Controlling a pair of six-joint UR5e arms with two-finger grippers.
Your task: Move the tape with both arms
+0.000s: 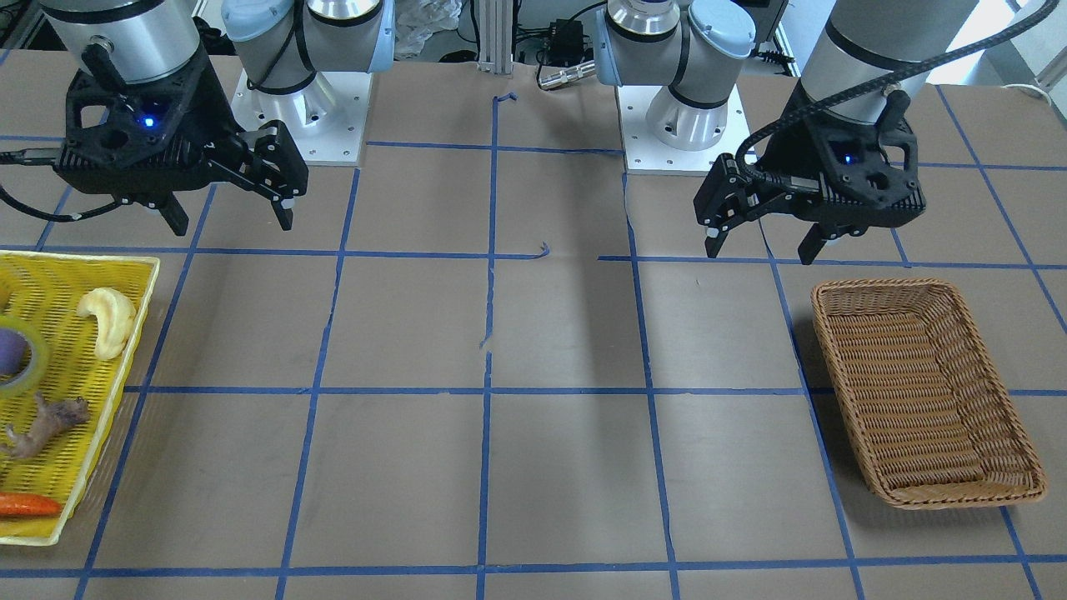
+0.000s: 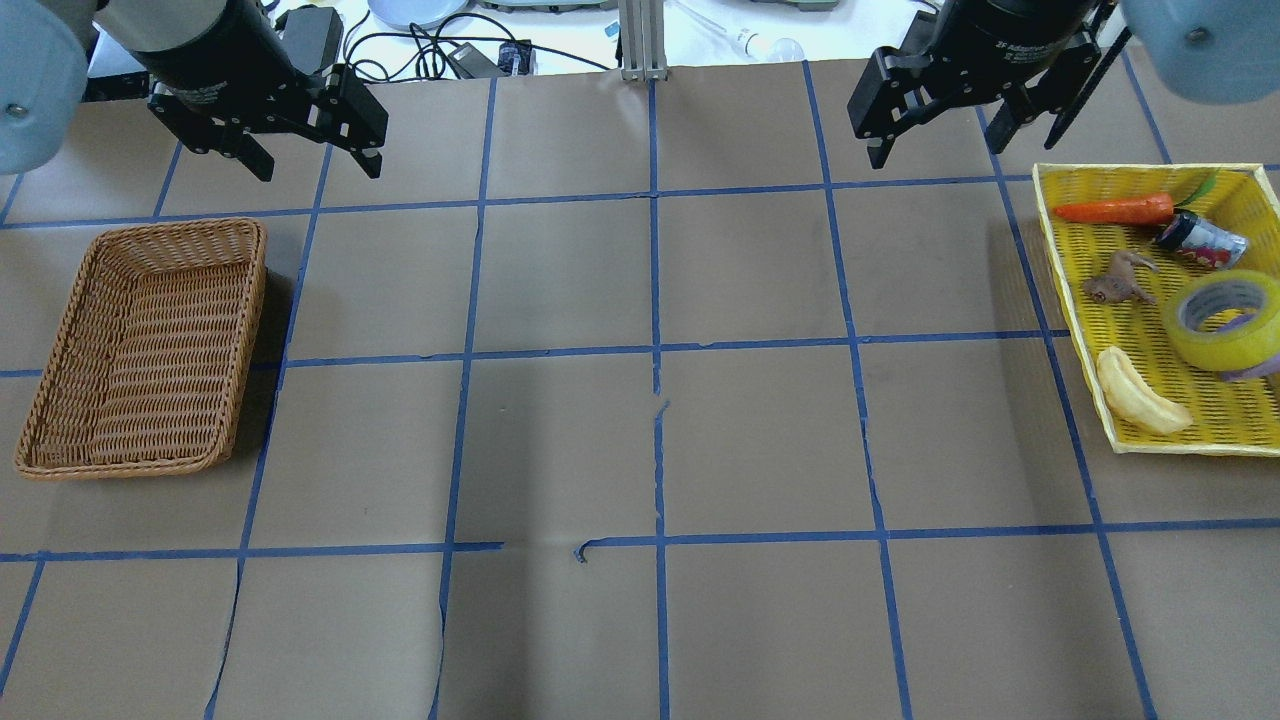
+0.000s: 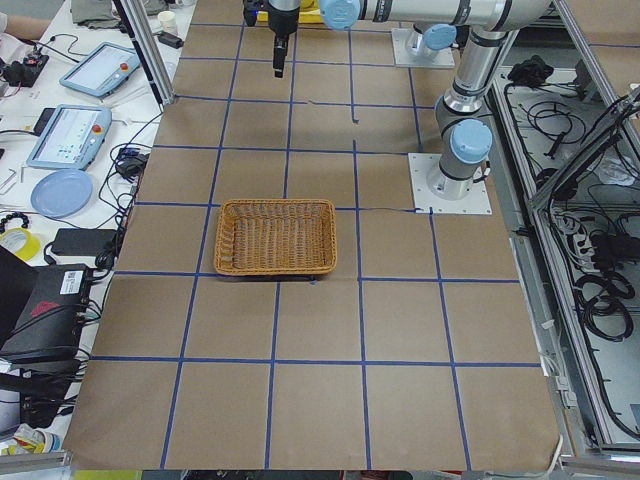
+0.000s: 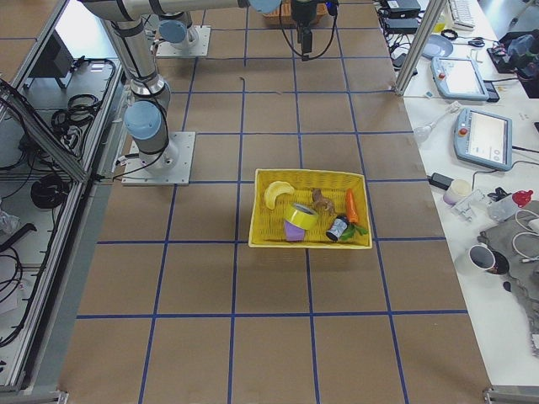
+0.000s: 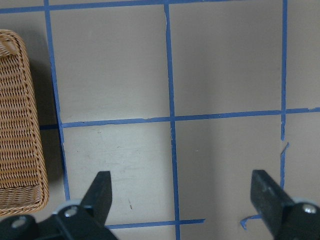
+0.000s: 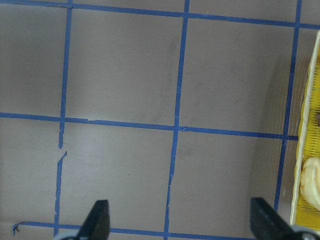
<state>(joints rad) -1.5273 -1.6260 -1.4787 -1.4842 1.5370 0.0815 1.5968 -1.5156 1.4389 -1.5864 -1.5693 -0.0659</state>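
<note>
The yellow-green tape roll (image 2: 1215,350) lies in the yellow basket (image 2: 1060,260) at the table's right, leaning on a purple object (image 2: 1262,368). It also shows at the left edge of the front view (image 1: 37,360) and in the right exterior view (image 4: 301,215). My right gripper (image 2: 935,148) is open and empty, high above the table, left of the yellow basket and apart from the tape. My left gripper (image 2: 317,165) is open and empty, above the table beyond the wicker basket (image 2: 240,340). Both wrist views show open fingers over bare table (image 5: 182,200) (image 6: 180,222).
The yellow basket also holds a carrot (image 2: 1110,210), a banana (image 2: 1140,405), a brown toy figure (image 2: 1115,285) and a small can (image 2: 1200,240). The wicker basket is empty. Blue tape lines form a grid on the brown table. Cables and devices lie beyond the far edge.
</note>
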